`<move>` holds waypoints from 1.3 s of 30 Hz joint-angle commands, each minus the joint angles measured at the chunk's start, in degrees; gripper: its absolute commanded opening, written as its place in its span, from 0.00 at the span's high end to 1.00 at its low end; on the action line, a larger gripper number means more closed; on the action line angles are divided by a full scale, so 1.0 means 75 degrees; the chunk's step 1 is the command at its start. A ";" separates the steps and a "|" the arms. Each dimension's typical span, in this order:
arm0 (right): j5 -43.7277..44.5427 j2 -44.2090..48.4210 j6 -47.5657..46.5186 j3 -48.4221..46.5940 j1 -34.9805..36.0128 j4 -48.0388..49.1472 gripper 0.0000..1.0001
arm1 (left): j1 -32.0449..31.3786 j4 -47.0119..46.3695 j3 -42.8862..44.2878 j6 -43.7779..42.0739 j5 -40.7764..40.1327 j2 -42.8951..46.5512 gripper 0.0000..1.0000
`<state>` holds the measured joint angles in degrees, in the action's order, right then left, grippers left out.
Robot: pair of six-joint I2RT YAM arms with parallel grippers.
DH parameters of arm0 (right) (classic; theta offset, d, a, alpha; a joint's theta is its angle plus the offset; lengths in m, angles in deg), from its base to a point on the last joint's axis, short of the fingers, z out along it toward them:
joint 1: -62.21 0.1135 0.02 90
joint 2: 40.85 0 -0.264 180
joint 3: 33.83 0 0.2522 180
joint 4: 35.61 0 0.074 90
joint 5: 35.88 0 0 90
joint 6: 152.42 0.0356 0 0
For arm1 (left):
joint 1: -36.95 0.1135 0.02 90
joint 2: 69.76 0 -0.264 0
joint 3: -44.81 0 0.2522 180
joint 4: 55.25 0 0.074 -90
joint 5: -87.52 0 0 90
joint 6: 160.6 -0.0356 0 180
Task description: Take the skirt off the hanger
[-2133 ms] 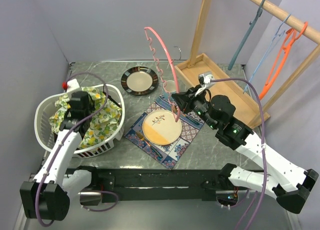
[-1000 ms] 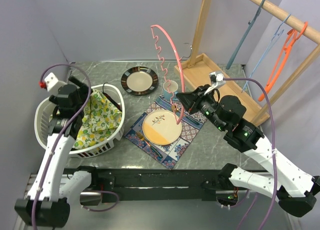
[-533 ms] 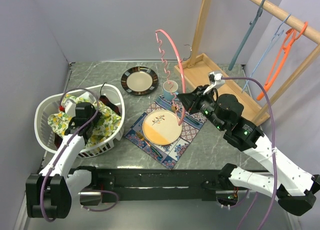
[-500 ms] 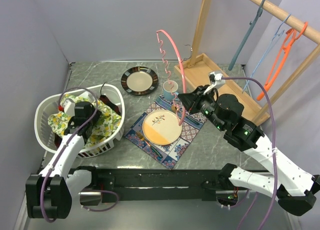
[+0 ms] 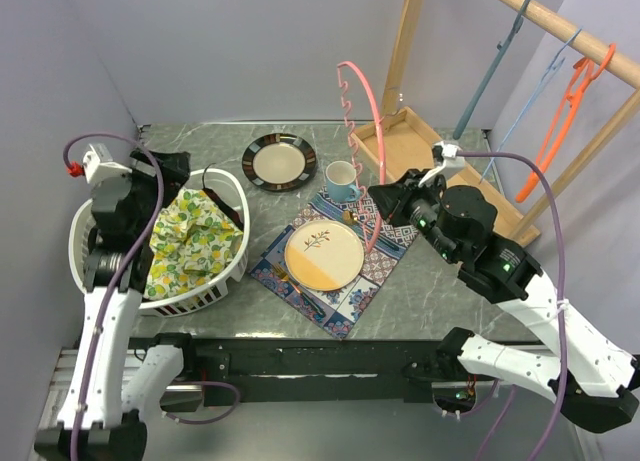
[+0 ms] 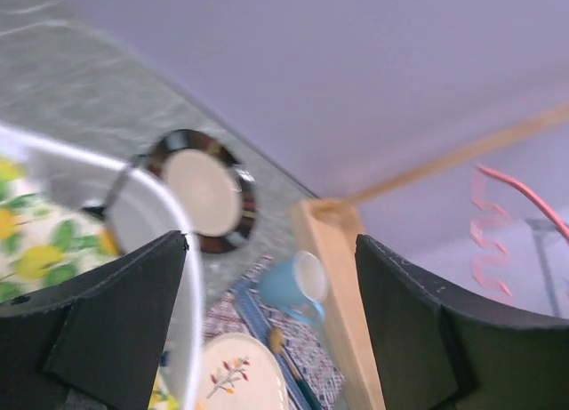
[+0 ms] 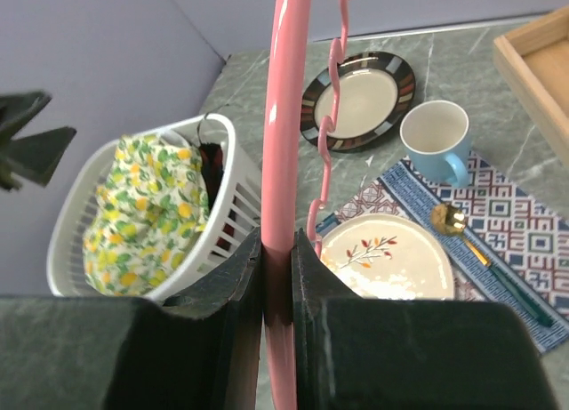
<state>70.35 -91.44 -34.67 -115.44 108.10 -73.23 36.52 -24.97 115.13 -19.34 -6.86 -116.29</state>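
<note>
The skirt (image 5: 195,236), a yellow and green lemon print, lies bunched in the white laundry basket (image 5: 236,269). It also shows in the right wrist view (image 7: 147,205). My left gripper (image 5: 165,167) hangs open and empty above the basket's far left rim. In its own view (image 6: 271,277) nothing sits between the fingers and the basket rim (image 6: 182,250) runs below. My right gripper (image 5: 386,203) is shut on the bare pink hanger (image 5: 372,131), held upright over the placemat. The right wrist view shows the right gripper (image 7: 277,250) pinching the hanger's bar (image 7: 283,116).
A dark-rimmed plate (image 5: 279,161), a blue cup (image 5: 340,178) and a cream plate (image 5: 323,254) on a patterned placemat (image 5: 350,291) fill the middle. A wooden rack with its tray base (image 5: 440,171) stands at the right, carrying an orange hanger (image 5: 565,106) and grey-blue ones.
My left gripper has risen out of the basket, up and to the left, empty, with the skirt left lying inside. My right gripper carried the pink hanger slightly right and back.
</note>
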 commanded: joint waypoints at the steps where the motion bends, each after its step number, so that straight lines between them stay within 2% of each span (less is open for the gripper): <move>1: 0.0555 0.0113 0.1079 -0.0643 0.0046 0.0123 1.00 | 0.0022 -0.2023 -0.0334 -0.0789 0.2795 0.0309 0.19; 2: 0.0648 0.0066 0.1267 -0.0830 0.0046 0.0088 1.00 | 0.0022 -0.2130 -0.0264 -0.0742 0.3774 0.0192 0.19; 5: 0.1103 -0.0063 0.2064 -0.1205 0.0046 -0.0006 1.00 | -0.0235 -0.2982 -0.0158 -0.0391 0.4940 -0.0277 0.27; 6: 0.1245 -0.0156 0.2426 -0.1323 0.0034 -0.0088 1.00 | -0.0689 -0.3172 -0.0181 -0.0506 0.5048 -0.0324 0.23; 8: 0.1677 -0.0321 0.2756 -0.1720 0.0034 -0.0240 1.00 | -0.1427 -0.3594 -0.0310 -0.1136 0.4665 -0.0220 0.22; 9: 0.1854 -0.0507 0.3059 -0.1850 0.0034 -0.0427 1.00 | -0.2313 -0.3666 -0.0333 -0.1941 0.4013 -0.0068 0.21; 10: 0.2041 -0.0613 0.3259 -0.1979 0.0045 -0.0544 1.00 | -0.2716 -0.3713 -0.0299 -0.2320 0.3739 -0.0009 0.21; 12: 0.2393 -0.0859 0.3647 -0.2331 0.0046 -0.0826 1.00 | -0.3594 -0.4110 -0.0287 -0.3185 0.3561 0.0062 0.23; 15: 0.2523 -0.1059 0.4150 -0.2671 0.0046 -0.1119 1.00 | -0.4276 -0.4241 -0.0112 -0.4112 0.3690 -0.0054 0.24; 20: 0.2524 -0.1153 0.4947 -0.2859 0.0034 -0.1389 1.00 | -0.5180 -0.3585 0.0744 -0.5556 0.3035 -0.0734 0.23; 27: 0.2513 -0.1095 0.5160 -0.2578 0.0034 -0.1062 1.00 | -0.6784 -0.3386 0.1271 -0.7465 0.2085 -0.1377 0.19; 32: 0.2091 -0.1083 0.4914 -0.2414 0.0046 -0.0628 1.00 | -0.7290 -0.3303 0.1447 -0.8135 0.1499 -0.1894 0.18; 39: 0.2102 -0.1165 0.5101 -0.2367 0.0046 -0.0827 1.00 | -0.8110 -0.3538 0.1798 -0.9037 0.0620 -0.2561 0.19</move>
<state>84.99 -100.62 2.47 -133.36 108.10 -83.24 -21.23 -49.82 124.29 -80.76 2.86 -133.82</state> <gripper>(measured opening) 0.191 0.815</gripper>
